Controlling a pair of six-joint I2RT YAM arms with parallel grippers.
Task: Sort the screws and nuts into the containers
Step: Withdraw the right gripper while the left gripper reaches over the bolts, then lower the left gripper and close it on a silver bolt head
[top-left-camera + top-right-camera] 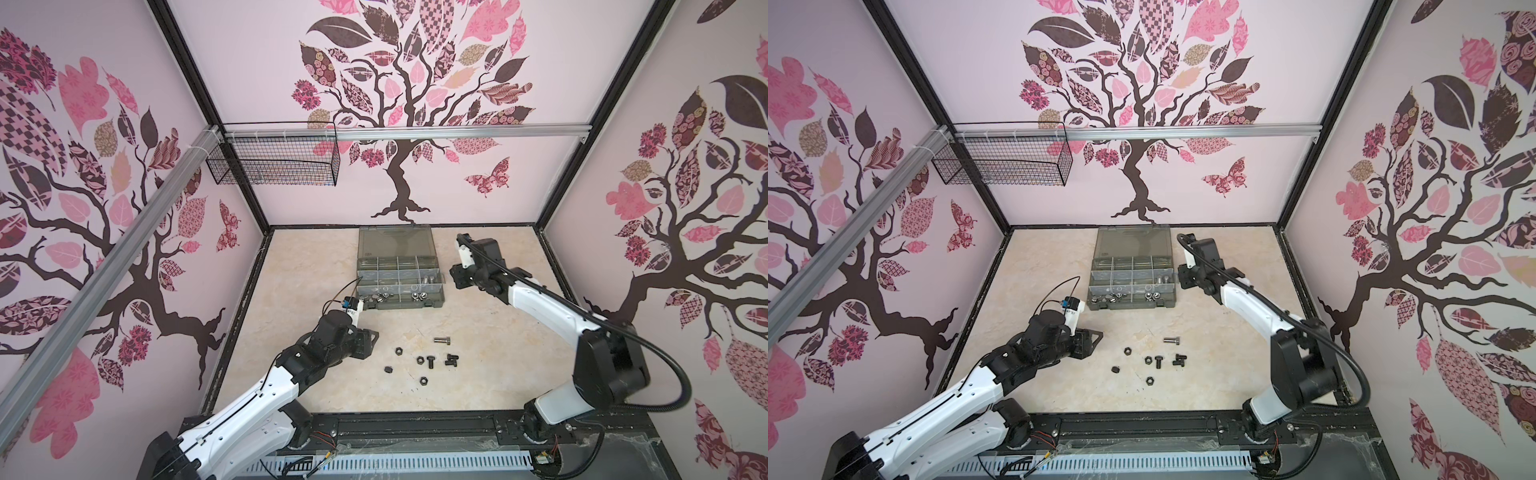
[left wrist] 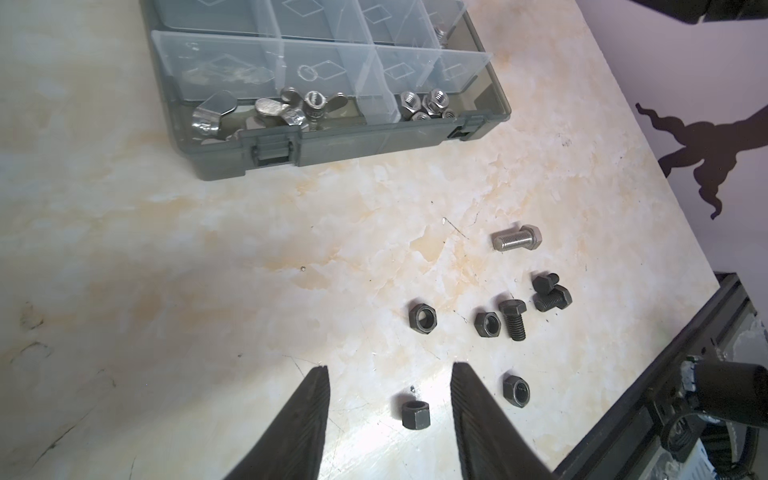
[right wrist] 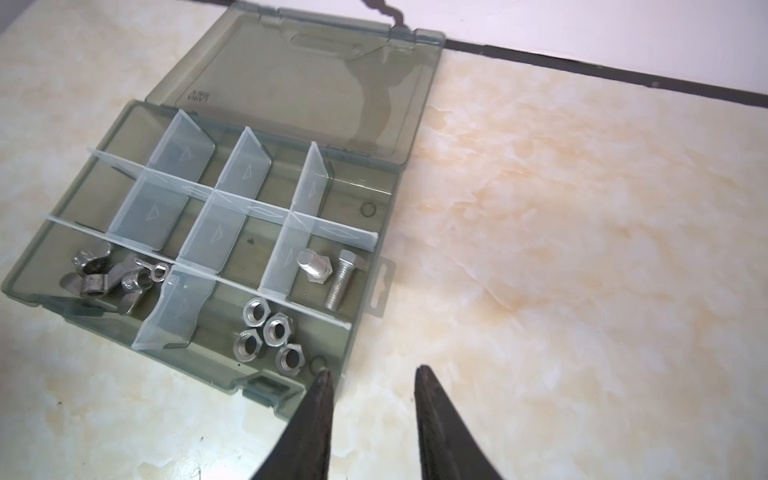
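Nut (image 2: pixel 415 413), black, on table (image 2: pixel 208 270), framed between jaws of open, empty left gripper (image 2: pixel 388 368); right gripper (image 3: pixel 374 370) open, empty, beside case (image 3: pixel 353 195) corner.

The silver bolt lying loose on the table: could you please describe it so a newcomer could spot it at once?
Find the smoky-grey organiser case at the back of the marble table. In front of it lies a scatter of black nuts and bolts. The silver bolt lies on its side at that scatter's case-side edge, the only silver piece among them.
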